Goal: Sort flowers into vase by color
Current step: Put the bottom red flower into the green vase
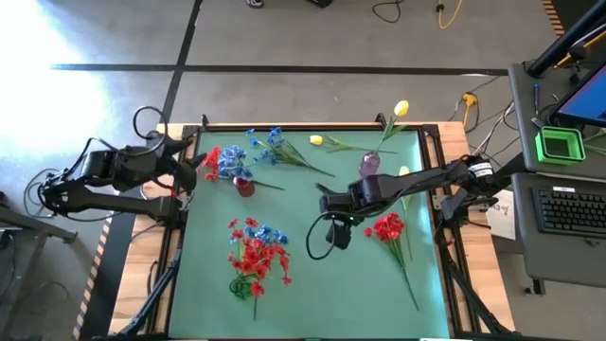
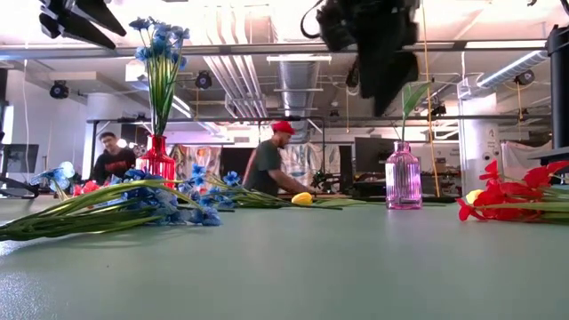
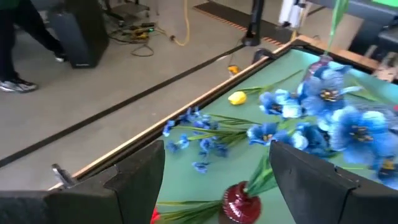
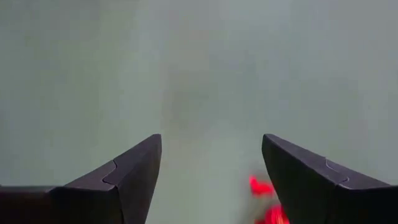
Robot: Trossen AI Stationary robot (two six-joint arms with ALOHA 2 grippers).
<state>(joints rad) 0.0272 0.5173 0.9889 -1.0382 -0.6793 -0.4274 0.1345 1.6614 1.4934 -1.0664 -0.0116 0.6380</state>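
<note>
**Both arms empty over the flower mat**

Green mat (image 1: 312, 284) covers the table, and the flowers lie scattered on it. At the far left, the left arm reaches in level from off the table, elbow bent, its left gripper (image 1: 192, 163) held at the mat's left edge beside the red vase (image 1: 244, 187); its fingers (image 3: 134, 180) stand wide apart with nothing between them. That vase holds blue flowers (image 1: 230, 163), with a red bloom just beside them. More blue stems (image 1: 275, 147) lie flat behind it. Near the front, a mixed pile of red and blue flowers (image 1: 256, 254) lies loose. A yellow tulip bud (image 1: 316, 140) lies at the back edge. The right arm stretches from the right side across the mat, wrist turned downward; the right gripper (image 1: 333, 237) hangs above bare mat at centre, fingers (image 4: 134, 168) spread, gripping nothing. Behind it stands the purple vase (image 1: 369, 164) holding one yellow tulip (image 1: 401, 109). A red cluster (image 1: 386, 228) lies just right of the gripper.
</note>
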